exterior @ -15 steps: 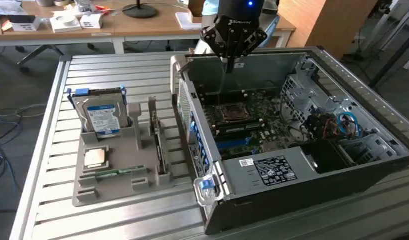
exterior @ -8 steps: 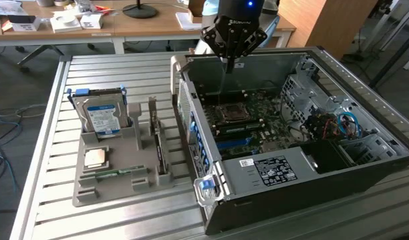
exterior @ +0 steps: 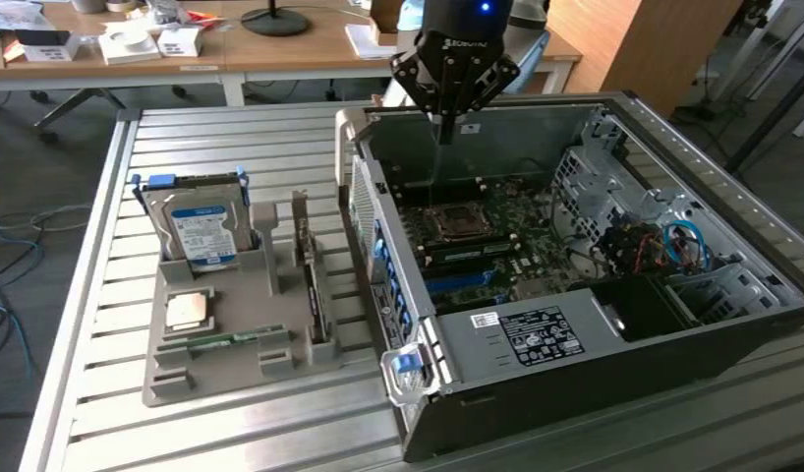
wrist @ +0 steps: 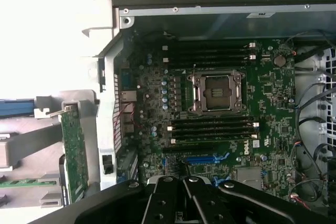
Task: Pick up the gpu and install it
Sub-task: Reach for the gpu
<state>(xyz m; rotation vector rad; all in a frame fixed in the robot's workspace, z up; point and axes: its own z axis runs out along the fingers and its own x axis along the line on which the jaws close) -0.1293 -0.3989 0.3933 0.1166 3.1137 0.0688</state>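
Slatted metal table; claw pressed together, empty, over the case; gpu edge-on in tray, green board face visible.

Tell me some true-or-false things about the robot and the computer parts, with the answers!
1. The gpu stands on its edge in the gray tray. True.
2. The gripper is holding the gpu. False: it is shut on nothing and hangs over the open computer case.
3. The hard drive lies inside the computer case. False: it stands in the gray tray, outside the case.
4. The computer case is open and its motherboard shows. True.
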